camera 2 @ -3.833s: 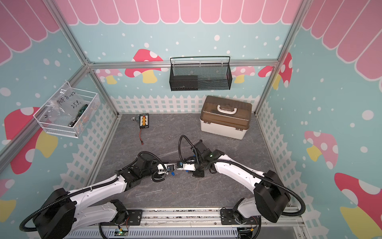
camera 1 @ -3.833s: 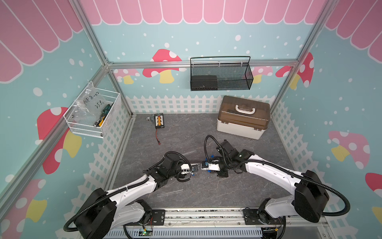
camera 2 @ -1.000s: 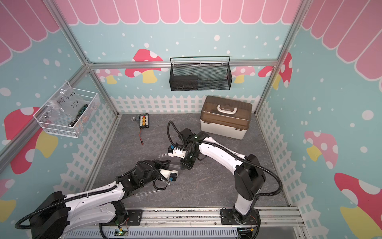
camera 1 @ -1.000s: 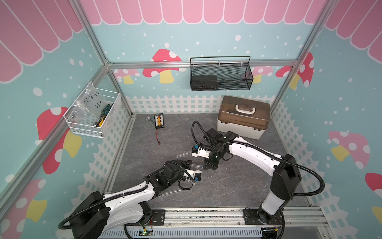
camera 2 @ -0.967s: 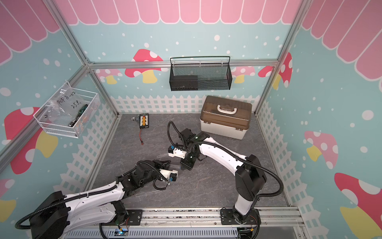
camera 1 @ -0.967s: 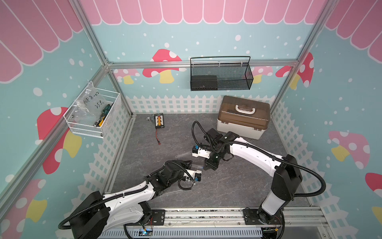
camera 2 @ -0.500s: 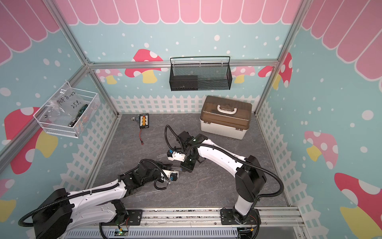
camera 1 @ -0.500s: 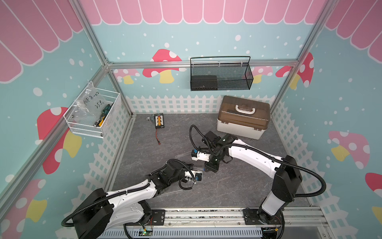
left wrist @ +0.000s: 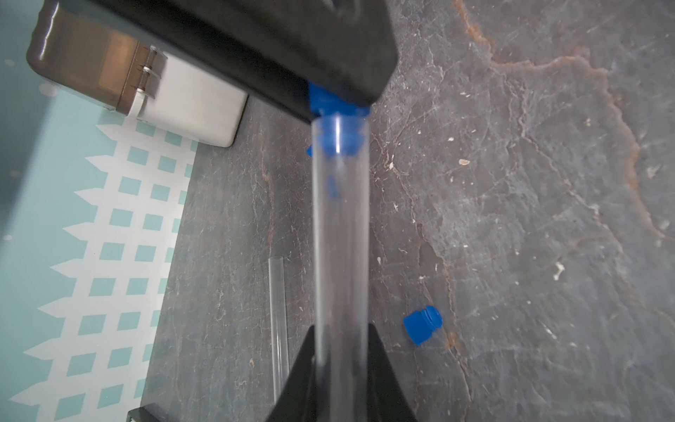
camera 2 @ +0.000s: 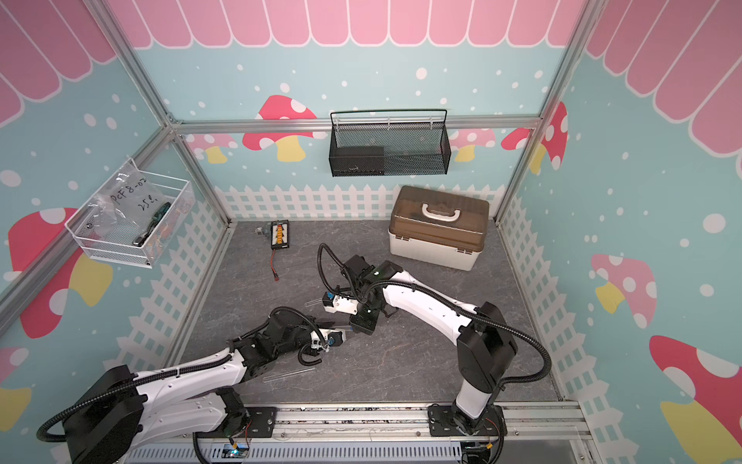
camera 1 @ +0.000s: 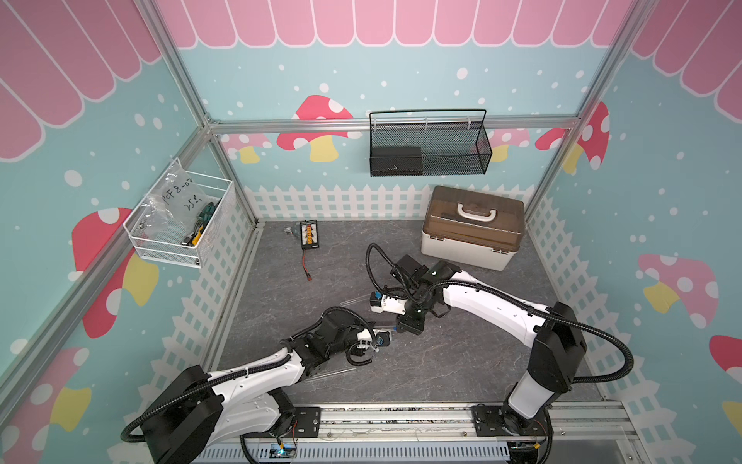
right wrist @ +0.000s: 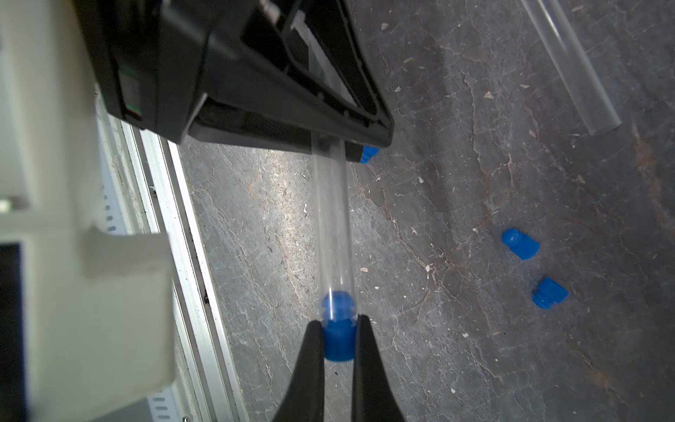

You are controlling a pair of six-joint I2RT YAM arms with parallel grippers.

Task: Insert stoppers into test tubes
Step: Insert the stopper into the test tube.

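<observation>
My left gripper point(left wrist: 341, 329) is shut on a clear test tube point(left wrist: 341, 237) that points straight away from it. My right gripper point(right wrist: 338, 325) is shut on a bright blue stopper point(right wrist: 339, 343), whose ribbed nose sits inside the tube's open mouth point(left wrist: 338, 140). In both top views the two grippers meet tip to tip near the front middle of the floor point(camera 1: 395, 331) point(camera 2: 348, 330). Two loose stoppers point(right wrist: 520, 244) point(right wrist: 549, 293) lie on the grey floor, and a third point(right wrist: 369, 153) peeks from under the left gripper. Spare test tubes lie nearby point(right wrist: 569, 69) point(camera 1: 333, 371).
A brown-lidded white toolbox point(camera 1: 471, 227) stands at the back right. A small black connector board with a red wire point(camera 1: 308, 235) lies at the back left. The aluminium rail point(camera 1: 401, 415) runs along the front edge. White fence walls close in the sides.
My right gripper has moved up a little, staying close to the left gripper's tip. The left arm has hardly shifted.
</observation>
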